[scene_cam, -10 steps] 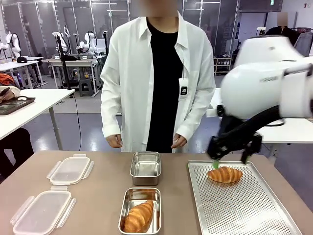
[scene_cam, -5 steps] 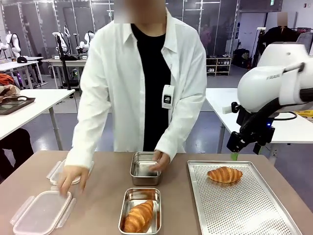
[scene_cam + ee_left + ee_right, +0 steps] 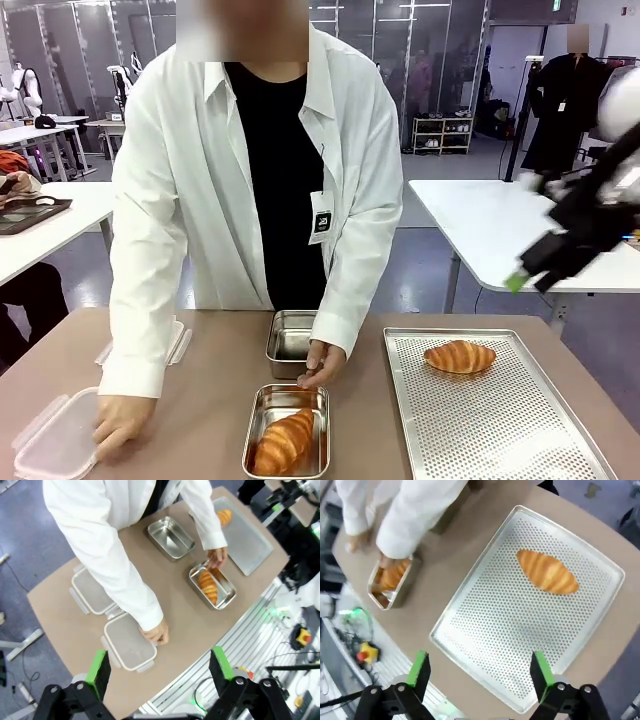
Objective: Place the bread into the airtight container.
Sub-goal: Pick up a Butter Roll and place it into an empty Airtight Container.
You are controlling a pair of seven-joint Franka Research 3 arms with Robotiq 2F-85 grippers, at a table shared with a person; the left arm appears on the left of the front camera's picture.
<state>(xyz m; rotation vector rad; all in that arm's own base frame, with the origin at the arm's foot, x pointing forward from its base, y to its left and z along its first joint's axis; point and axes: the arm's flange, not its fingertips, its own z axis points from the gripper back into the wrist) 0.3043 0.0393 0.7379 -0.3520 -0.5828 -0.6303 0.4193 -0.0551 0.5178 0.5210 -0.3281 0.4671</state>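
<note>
One bread, a croissant (image 3: 460,356) (image 3: 547,571), lies on the perforated metal tray (image 3: 500,430). A second croissant (image 3: 285,440) (image 3: 207,586) lies in the near steel airtight container (image 3: 254,432). The far steel container (image 3: 290,340) (image 3: 171,537) is empty. My right gripper (image 3: 530,275) hangs blurred high off the table's right side, well clear of the tray; in its wrist view it (image 3: 480,670) is open and holds nothing. My left gripper (image 3: 159,667) is open high above the table. The person's one hand (image 3: 318,365) touches the near container's rim.
The person leans over the table, the other hand (image 3: 120,425) (image 3: 157,632) pressing on a clear plastic lid (image 3: 55,445) at the near left. A second lid (image 3: 175,345) (image 3: 92,590) lies partly under the sleeve. Other tables stand behind.
My right gripper has pulled up and to the right, away from the tray's croissant. The person has leaned in, one hand moving to the near lid, the other from the far container to the near one.
</note>
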